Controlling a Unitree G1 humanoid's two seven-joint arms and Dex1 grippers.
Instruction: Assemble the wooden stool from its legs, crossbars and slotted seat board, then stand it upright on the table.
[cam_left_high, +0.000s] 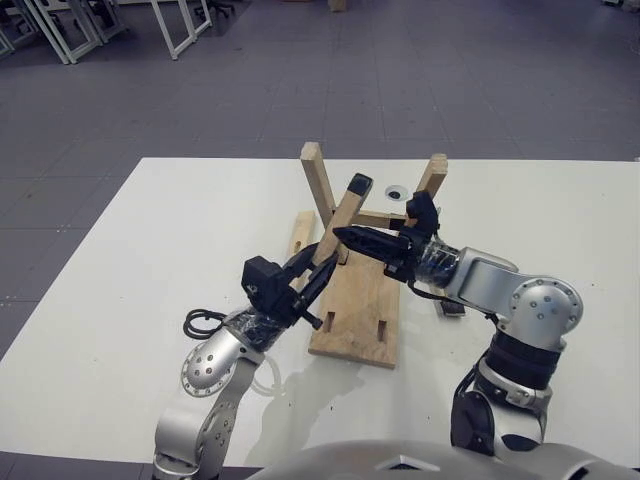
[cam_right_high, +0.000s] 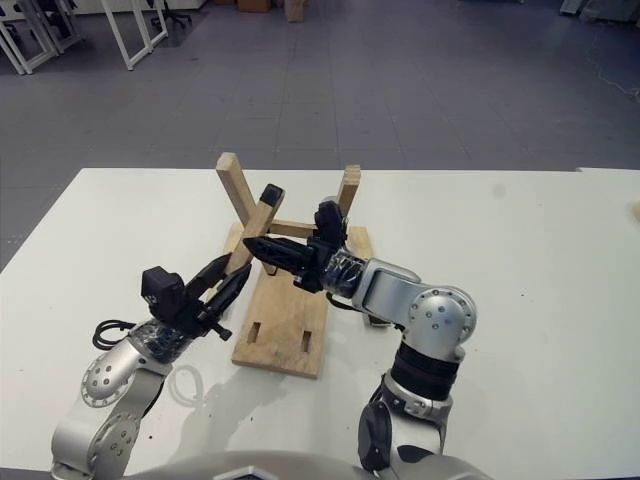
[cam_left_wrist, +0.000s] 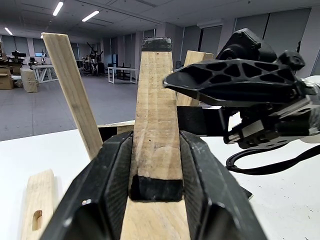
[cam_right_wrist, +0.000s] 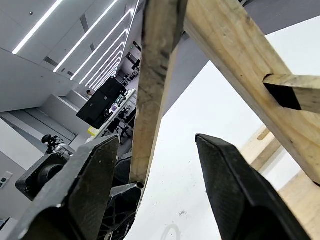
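The slotted seat board (cam_left_high: 355, 312) lies flat on the white table (cam_left_high: 150, 260). Two plain legs (cam_left_high: 317, 180) (cam_left_high: 431, 178) rise from its far end, joined by a crossbar (cam_left_high: 383, 218). A second crossbar with black ends (cam_left_wrist: 159, 107) leans up between them, and my left gripper (cam_left_wrist: 156, 186) is shut on its lower part. My right gripper (cam_right_wrist: 160, 185) is open, coming in from the right, its fingertips (cam_left_high: 350, 238) beside that same crossbar about midway up. A loose slotted wooden piece (cam_left_high: 300, 236) lies left of the board.
A round grommet hole (cam_left_high: 397, 188) sits in the table behind the legs. A black cable loop (cam_left_high: 201, 322) trails by my left arm, and a wooden piece with a black end lies right of the board. White metal frames (cam_left_high: 178, 25) stand on the floor far behind.
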